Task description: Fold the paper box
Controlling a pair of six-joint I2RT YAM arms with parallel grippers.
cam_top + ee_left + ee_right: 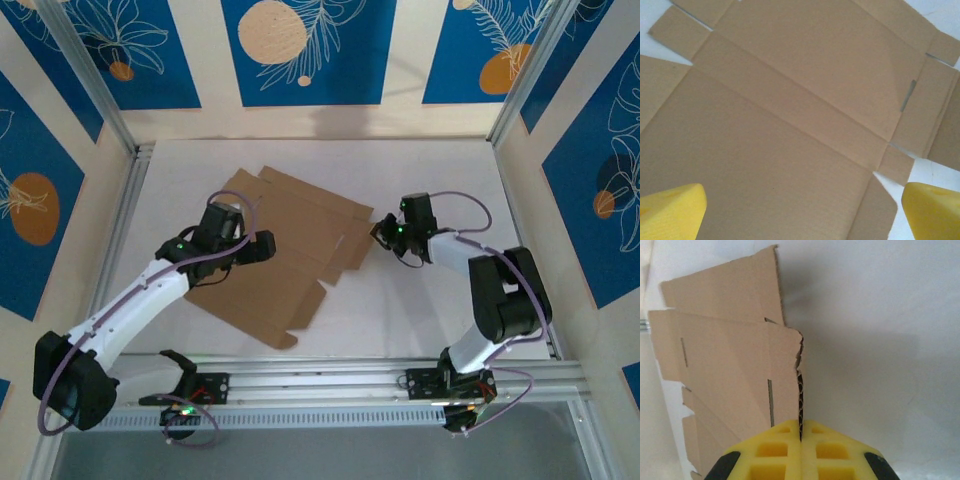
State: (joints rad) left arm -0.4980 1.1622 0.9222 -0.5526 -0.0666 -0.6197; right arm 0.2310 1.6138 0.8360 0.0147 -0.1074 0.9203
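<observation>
1. The paper box [290,255] lies unfolded on the table [440,170], between both grippers.
2. I read the right gripper [801,434] as clamped on the sheet's right edge. The left gripper [801,210] hangs over the sheet, jaws wide, holding nothing.
3. The right wrist view shows the corrugated edge pinched between the pads. In the top view that contact is too small to make out.

White table [400,310]; blue leaf-print wall panels [340,70]; aluminium rail [330,378].
</observation>
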